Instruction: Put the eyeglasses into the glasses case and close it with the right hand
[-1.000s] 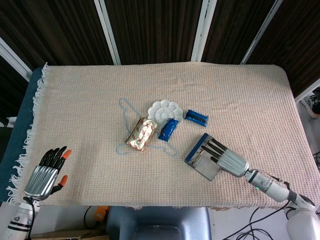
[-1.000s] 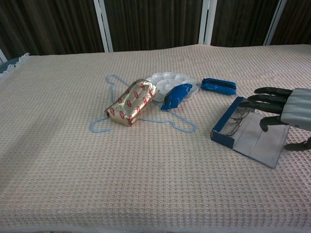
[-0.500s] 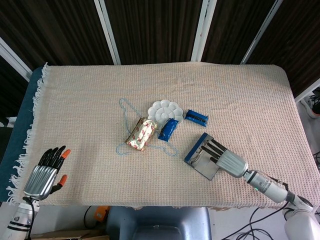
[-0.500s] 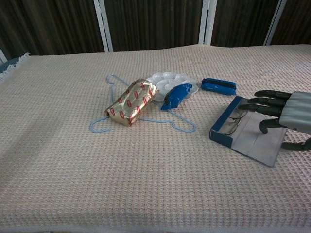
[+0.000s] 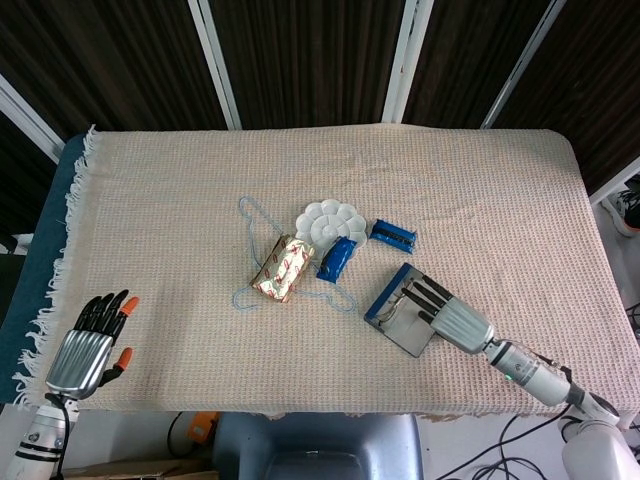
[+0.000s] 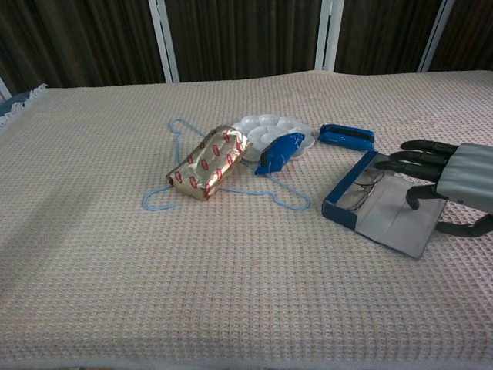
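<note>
The glasses case (image 5: 392,318) (image 6: 389,222), a blue box with a grey lid, lies open at the right of the table. The eyeglasses (image 6: 359,192) rest inside it against the blue wall. My right hand (image 5: 447,318) (image 6: 445,177) reaches over the case from the right. Its fingers (image 6: 408,159) stretch out across the far side of the case, and its thumb sits by the lid's right edge. My left hand (image 5: 92,345) hovers at the near left table edge with its fingers spread, holding nothing. It shows only in the head view.
A gold wrapped package (image 5: 283,267) (image 6: 208,162) lies on a light-blue hanger (image 5: 246,212) (image 6: 176,136) mid-table. Beside it are a white palette (image 5: 330,220) (image 6: 269,126), a blue packet (image 5: 337,258) (image 6: 281,150) and a small blue pouch (image 5: 394,236) (image 6: 347,136) just behind the case.
The case has slid a little to the left and turned slightly, with my right hand moving along on it. The left hand has barely moved.
</note>
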Robot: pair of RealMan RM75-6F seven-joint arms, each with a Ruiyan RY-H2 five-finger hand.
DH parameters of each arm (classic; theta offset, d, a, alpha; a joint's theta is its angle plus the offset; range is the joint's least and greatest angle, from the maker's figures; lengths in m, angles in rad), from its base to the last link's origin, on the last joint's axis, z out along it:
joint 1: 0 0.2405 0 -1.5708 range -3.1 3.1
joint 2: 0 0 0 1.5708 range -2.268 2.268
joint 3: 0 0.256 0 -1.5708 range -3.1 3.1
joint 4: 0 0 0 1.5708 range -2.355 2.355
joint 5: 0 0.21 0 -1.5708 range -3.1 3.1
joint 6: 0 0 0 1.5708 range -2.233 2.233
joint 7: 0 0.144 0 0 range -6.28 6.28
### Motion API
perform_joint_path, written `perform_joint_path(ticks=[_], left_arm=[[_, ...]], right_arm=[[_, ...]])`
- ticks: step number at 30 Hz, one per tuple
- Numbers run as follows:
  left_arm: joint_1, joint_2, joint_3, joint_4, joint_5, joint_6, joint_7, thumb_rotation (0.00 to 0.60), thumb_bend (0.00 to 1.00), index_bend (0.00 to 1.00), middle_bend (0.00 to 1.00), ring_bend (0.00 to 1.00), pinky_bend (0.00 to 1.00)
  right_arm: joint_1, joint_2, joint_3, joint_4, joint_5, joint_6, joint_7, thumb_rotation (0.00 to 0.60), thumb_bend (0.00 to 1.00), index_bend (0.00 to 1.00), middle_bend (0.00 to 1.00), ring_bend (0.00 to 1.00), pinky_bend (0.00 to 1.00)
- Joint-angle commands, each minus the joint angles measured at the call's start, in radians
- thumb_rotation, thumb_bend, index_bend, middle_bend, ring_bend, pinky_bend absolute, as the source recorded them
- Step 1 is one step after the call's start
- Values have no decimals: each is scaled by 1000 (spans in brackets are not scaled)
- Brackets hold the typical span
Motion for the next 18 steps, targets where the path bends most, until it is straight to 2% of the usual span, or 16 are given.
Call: perform_joint_path(ticks=[1,18], left_arm=[[2,-1,0,0,1,3,2,600,382,0,0,0,97],[4,1,1,0,3,4,-2,600,382,0,0,0,99]], right_arm=[[2,-9,0,8,2,-5,-8,600,567,573,6,0,0],[33,-29,25,-2,25,0,-25,600,587,592,7,0,0]])
